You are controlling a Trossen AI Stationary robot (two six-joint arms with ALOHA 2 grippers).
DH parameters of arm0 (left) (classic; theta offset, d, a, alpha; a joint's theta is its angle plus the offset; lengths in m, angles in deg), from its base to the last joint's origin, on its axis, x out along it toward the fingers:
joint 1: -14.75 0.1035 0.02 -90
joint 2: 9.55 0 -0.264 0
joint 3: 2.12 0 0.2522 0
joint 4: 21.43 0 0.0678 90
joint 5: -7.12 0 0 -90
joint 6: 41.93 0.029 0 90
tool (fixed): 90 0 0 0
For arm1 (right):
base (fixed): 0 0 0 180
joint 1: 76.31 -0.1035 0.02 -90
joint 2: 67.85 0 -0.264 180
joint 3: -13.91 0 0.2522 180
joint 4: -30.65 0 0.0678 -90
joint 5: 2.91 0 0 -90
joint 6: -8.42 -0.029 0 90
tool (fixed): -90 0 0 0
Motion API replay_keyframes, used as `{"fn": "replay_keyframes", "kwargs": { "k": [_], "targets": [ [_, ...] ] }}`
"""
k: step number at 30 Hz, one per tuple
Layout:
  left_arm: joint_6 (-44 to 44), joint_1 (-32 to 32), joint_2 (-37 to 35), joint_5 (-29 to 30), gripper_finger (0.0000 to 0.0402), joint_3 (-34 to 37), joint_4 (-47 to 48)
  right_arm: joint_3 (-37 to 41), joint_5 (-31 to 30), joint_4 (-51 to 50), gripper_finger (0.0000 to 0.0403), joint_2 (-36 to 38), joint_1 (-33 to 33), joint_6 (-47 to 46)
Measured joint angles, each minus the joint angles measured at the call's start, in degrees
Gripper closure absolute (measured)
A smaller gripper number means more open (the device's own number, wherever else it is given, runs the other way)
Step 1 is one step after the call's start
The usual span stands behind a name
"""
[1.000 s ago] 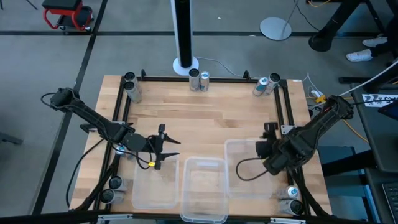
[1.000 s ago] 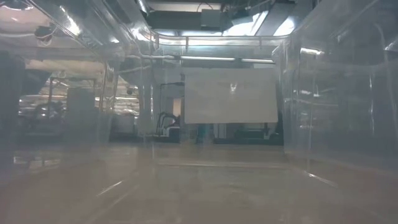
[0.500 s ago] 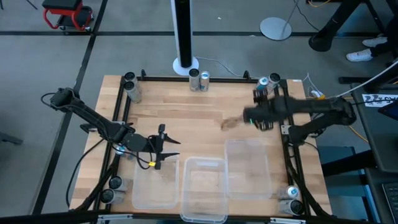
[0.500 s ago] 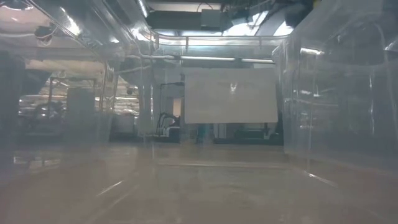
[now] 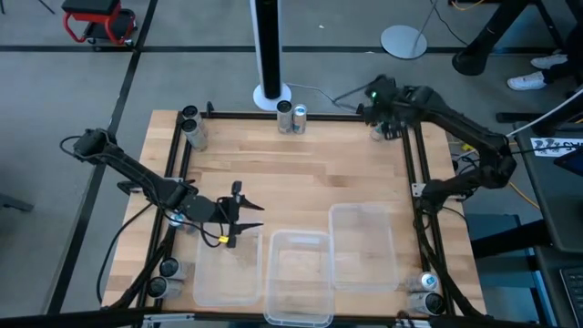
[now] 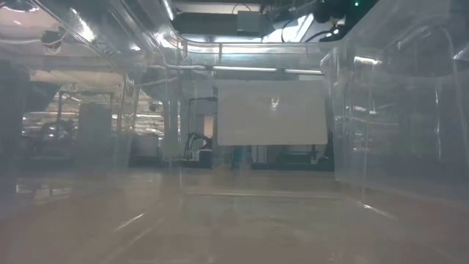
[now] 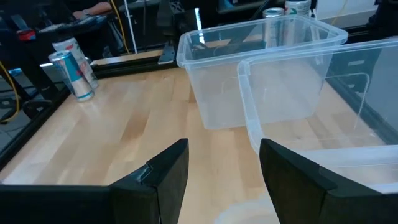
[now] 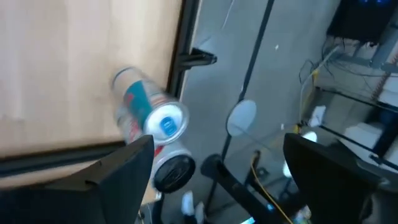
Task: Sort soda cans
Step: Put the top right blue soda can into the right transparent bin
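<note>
At the table's far-left corner stands a pair of soda cans (image 5: 190, 125); another pair (image 5: 164, 278) sits at the near-left corner, inside the black frame (image 5: 179, 164). The left gripper (image 5: 251, 217) hovers over the wood just beside the left clear bin (image 5: 225, 273), its fingers (image 7: 163, 176) spread apart with nothing between them; the left wrist view shows it facing the bins and a blue-white can (image 7: 71, 74) at the table edge. The middle bin (image 5: 298, 278) and right bin (image 5: 363, 246) lie along the near edge. Two cans (image 5: 291, 114) stand at the far edge's middle. The right gripper (image 5: 383, 117) reaches over the far-right corner, jaws wide and empty, directly above two cans (image 8: 151, 134) there, one silver-topped, one dark-topped. More cans (image 5: 426, 292) stand at the near-right corner.
</note>
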Motion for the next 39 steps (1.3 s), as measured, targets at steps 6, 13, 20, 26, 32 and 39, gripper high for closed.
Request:
{"fn": "replay_keyframes", "kwargs": {
  "k": [6, 13, 20, 26, 32, 39],
  "targets": [
    [3.92, 2.65, -0.04, 0.16, 0.0213, 0.0, -2.08, 0.0, 6.86, 3.72, 0.0045, 0.0, 8.19, 7.05],
    [6.03, 6.95, -0.09, 0.18, 0.0213, 0.0, -0.68, 0.07, 2.95, 3.93, 0.0045, 0.0, 10.88, 6.96],
    [5.35, 8.46, -0.11, 0.18, 0.0213, 0.0, 1.36, 0.09, 14.09, 4.3, 0.0045, -0.33, 10.75, 7.52],
    [4.14, 8.29, -0.09, 0.13, 0.0213, 0.0, 4.38, 0.11, 15.96, -1.56, 0.0045, -3.11, 10.76, 7.54],
    [6.85, 8.35, -0.09, 0.06, 0.0213, 0.0, 5.06, 0.11, 15.39, -1.46, 0.0045, -7.44, 11.07, 7.67],
    [7.63, 8.37, -0.09, -0.02, 0.0213, 0.0, 5.42, 0.13, 14.51, -3.94, 0.0045, -11.3, 11.93, 8.27]
  ]
}}
